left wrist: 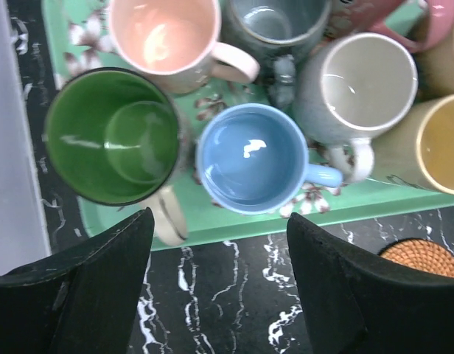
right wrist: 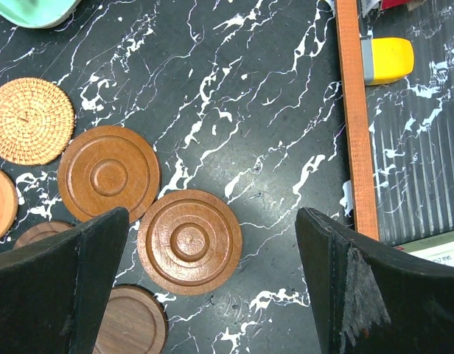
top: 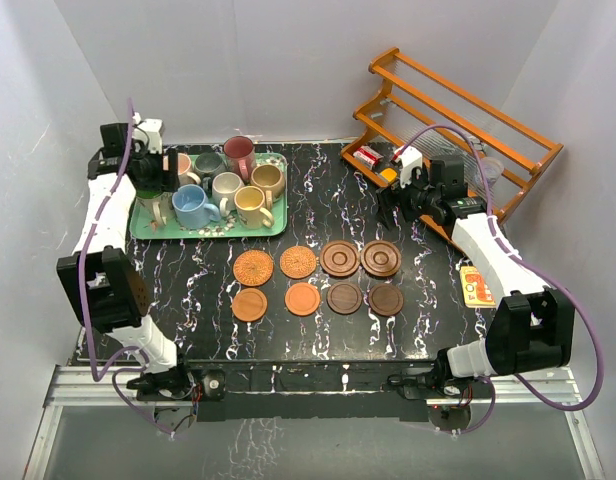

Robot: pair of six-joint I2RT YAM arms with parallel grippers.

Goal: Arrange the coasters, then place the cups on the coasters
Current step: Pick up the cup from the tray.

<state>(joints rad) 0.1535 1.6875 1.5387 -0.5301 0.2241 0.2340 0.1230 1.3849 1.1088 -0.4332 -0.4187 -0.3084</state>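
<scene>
Eight coasters lie in two rows at the table's middle: woven ones [top: 253, 267] at the back left, ringed brown ones [top: 380, 258] at the back right, smooth discs [top: 302, 299] in front. The cups stand packed on a green tray [top: 208, 232]. My left gripper [left wrist: 219, 280] is open above the tray's near edge; the green cup [left wrist: 113, 136] and the light blue cup [left wrist: 249, 158] lie just beyond its fingertips, nothing between them. My right gripper [right wrist: 212, 287] is open and empty, hovering over a ringed brown coaster [right wrist: 189, 242] near the rack.
A wooden rack [top: 458, 120] fills the back right corner, with a yellow item [right wrist: 389, 59] and a clear glass cup [top: 491, 170] on it. An orange card [top: 477, 285] lies by the right edge. The pink cup [left wrist: 164, 33] and cream-white cup [left wrist: 363, 85] crowd the blue one.
</scene>
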